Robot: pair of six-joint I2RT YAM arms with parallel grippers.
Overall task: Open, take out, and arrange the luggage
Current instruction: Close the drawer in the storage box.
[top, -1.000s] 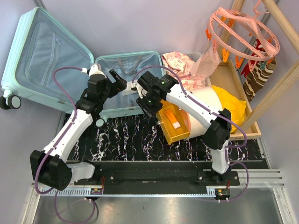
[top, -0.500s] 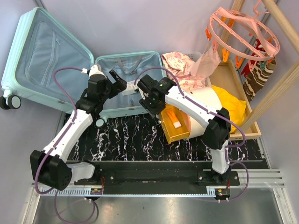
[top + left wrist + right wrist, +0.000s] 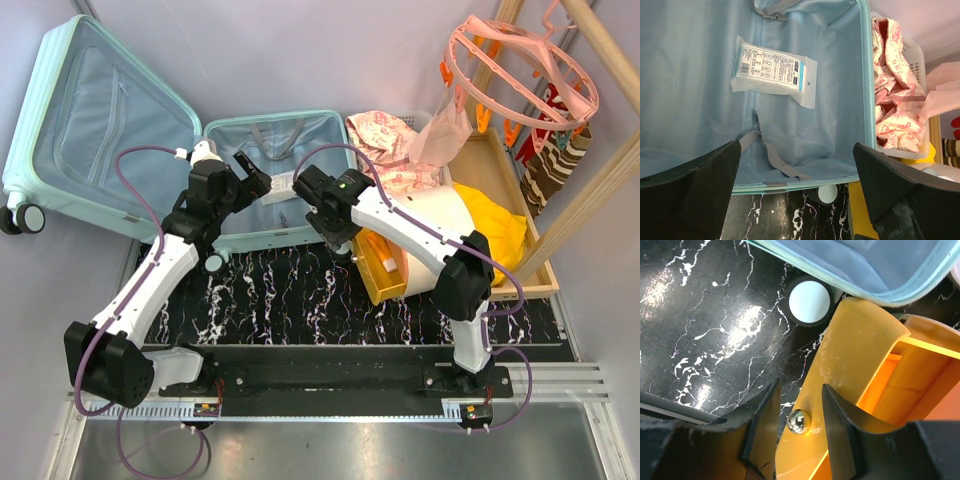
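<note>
Basically the luggage (image 3: 100,120) is already open. Its lid half leans up at back-left and its base half lies flat at table centre, directly under the L gripper (image 3: 796,145).

L gripper is spread wide, holding nothing, and looks down into the base. A flat white packet (image 3: 774,71) lies further in than the fingertips, a bit left of centre. The packet's long axis runs approx. along the line btwn the fingers, slightly tilted, so a pinch across its short side prob. needs a wrist roll.

L arm is clearly nearer. R gripper (image 3: 800,410) sits outside the shell's near-right corner by a wheel (image 3: 810,302). Its fingers are parted w/ a chrome knob (image 3: 799,421) on the yellow box (image 3: 860,350) btwn them, no contact visible.

The luggage has a pale mint shell and grey-blue lining w/ a loose grey strap (image 3: 775,155).
</note>
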